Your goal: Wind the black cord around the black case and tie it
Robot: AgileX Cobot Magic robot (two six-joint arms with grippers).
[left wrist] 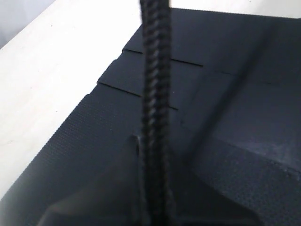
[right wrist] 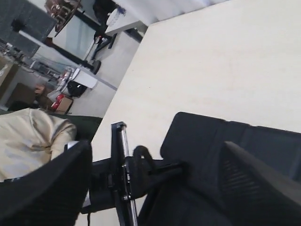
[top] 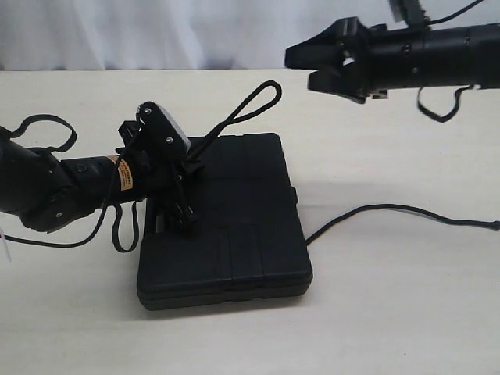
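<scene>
The black case [top: 234, 234] lies flat on the surface [top: 391, 312]. At its left edge, the left gripper [top: 187, 187] has its jaws clenched on the black cord [left wrist: 153, 94]; the fingertips are blurred. A cord loop stands above the case. Another length emerges at the case's right side, its path beneath hidden. The right gripper [top: 303, 69] hangs above, jaws released.

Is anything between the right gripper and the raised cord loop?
Nothing visible. Only open air separates the right gripper from the loop of the cord; the left gripper pinches it lower down, over the case.
</scene>
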